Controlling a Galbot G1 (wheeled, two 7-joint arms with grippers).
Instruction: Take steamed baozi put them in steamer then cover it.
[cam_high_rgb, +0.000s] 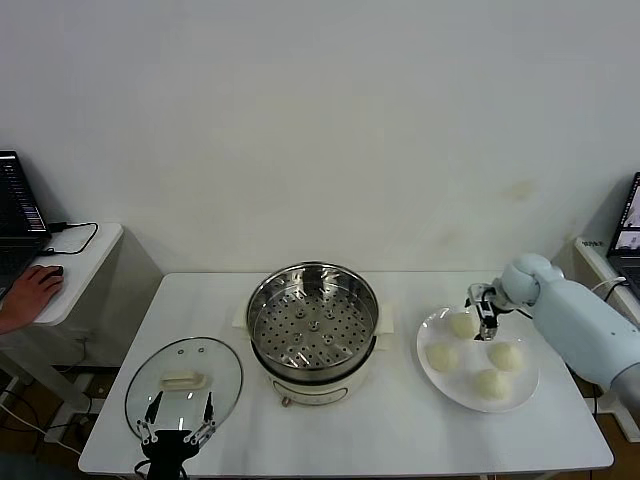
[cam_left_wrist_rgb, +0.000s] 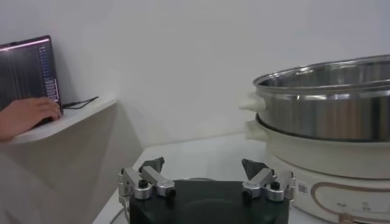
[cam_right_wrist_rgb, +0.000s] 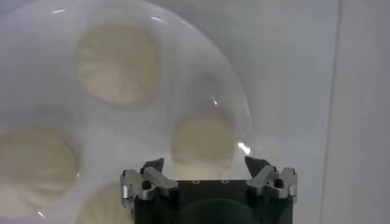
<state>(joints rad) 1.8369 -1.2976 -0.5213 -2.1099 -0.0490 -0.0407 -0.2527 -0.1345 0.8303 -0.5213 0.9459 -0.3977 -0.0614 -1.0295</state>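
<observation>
Four cream-white baozi lie on a white plate (cam_high_rgb: 432, 378) at the table's right: one at the back (cam_high_rgb: 462, 325), two in the middle (cam_high_rgb: 441, 355) (cam_high_rgb: 506, 356), one in front (cam_high_rgb: 492, 383). My right gripper (cam_high_rgb: 487, 320) is open and empty, just above the back baozi; in the right wrist view that baozi (cam_right_wrist_rgb: 203, 140) lies ahead between the open fingers (cam_right_wrist_rgb: 205, 164). The steel steamer (cam_high_rgb: 313, 320) stands uncovered at the centre with its perforated tray bare. The glass cover (cam_high_rgb: 184, 384) lies flat on the table at the left. My left gripper (cam_high_rgb: 178, 432) is open and empty at the cover's near edge.
A side table at the far left holds a laptop (cam_high_rgb: 18, 215) and a person's hand on a mouse (cam_high_rgb: 35, 290). Another laptop (cam_high_rgb: 630, 225) shows at the right edge. The left wrist view shows the steamer wall (cam_left_wrist_rgb: 329, 103) close by.
</observation>
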